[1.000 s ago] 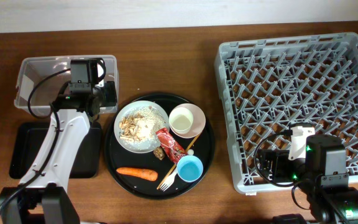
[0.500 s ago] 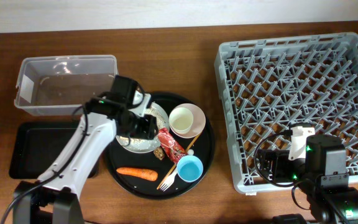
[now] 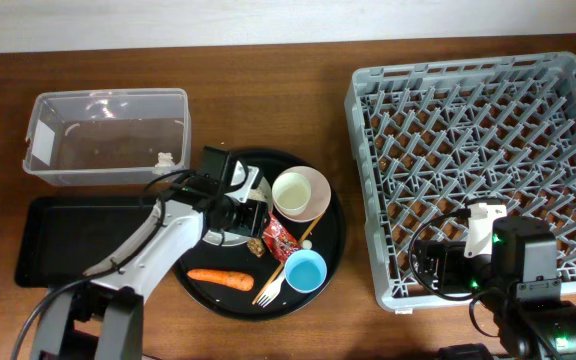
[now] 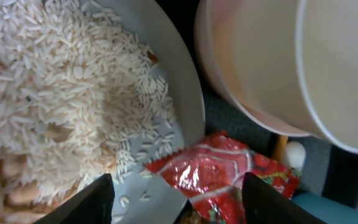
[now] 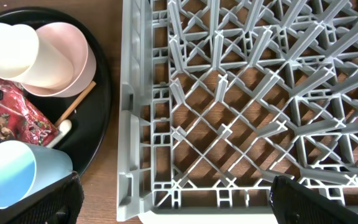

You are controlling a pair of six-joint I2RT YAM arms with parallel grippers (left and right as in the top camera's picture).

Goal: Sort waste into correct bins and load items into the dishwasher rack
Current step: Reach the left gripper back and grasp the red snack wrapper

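My left gripper [image 3: 245, 207] [image 4: 179, 204] hangs open low over the round tray, its jaws straddling the rim of the white plate [image 4: 173, 93] of rice [image 4: 55, 87] and the red snack wrapper [image 4: 229, 174] [image 3: 279, 236]. Nothing is gripped. The pink bowl [image 3: 314, 192] [image 5: 73, 62] holds the white cup [image 5: 8, 53]. A blue cup [image 3: 305, 270], a carrot [image 3: 220, 277], a fork [image 3: 271, 287] and a chopstick [image 3: 308, 232] lie on the tray. A white tissue [image 3: 166, 158] sits in the clear tub [image 3: 43, 140]. My right gripper [image 3: 480, 222] [image 5: 179, 205] is open over the front edge of the rack [image 3: 488, 120], holding nothing.
The black rectangular tray [image 3: 58, 245] lies in front of the clear tub, partly under my left arm. The round black tray [image 3: 333, 235] sits between the bins and the rack. Bare wooden table [image 3: 268, 100] runs along the back.
My left arm has swung from over the clear tub to the round tray and come down at the plate rim and wrapper. A tissue now shows in the tub. The right arm is still.
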